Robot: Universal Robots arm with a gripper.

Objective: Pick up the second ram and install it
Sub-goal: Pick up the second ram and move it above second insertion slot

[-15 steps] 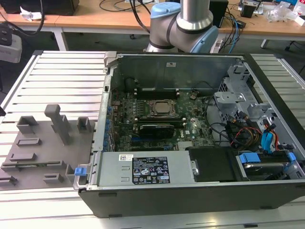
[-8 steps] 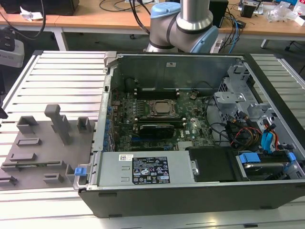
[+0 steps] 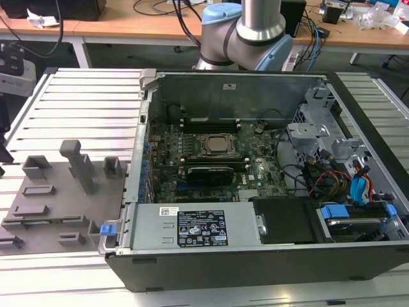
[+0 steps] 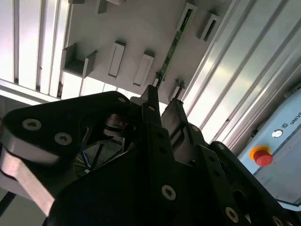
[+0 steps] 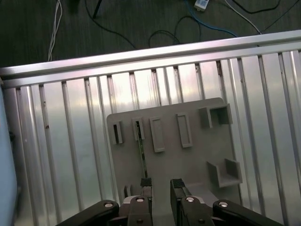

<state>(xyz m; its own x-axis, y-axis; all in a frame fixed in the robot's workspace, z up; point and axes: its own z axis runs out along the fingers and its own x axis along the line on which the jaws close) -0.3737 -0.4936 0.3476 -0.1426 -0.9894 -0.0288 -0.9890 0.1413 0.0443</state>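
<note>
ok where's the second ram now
In the first wrist view the second ram stands on edge in the gray fixture plate, just ahead of the gripper; the plate sits on the exterior view's left.

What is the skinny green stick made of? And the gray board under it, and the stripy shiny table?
The green stick looks like circuit board: thin, flat and green, with tiny parts along it. The gray board looks like plastic, though I can't be sure: dull, even gray with no shine. The stripy table looks like bare metal, probably aluminium: silvery slats that reflect the light.
</note>
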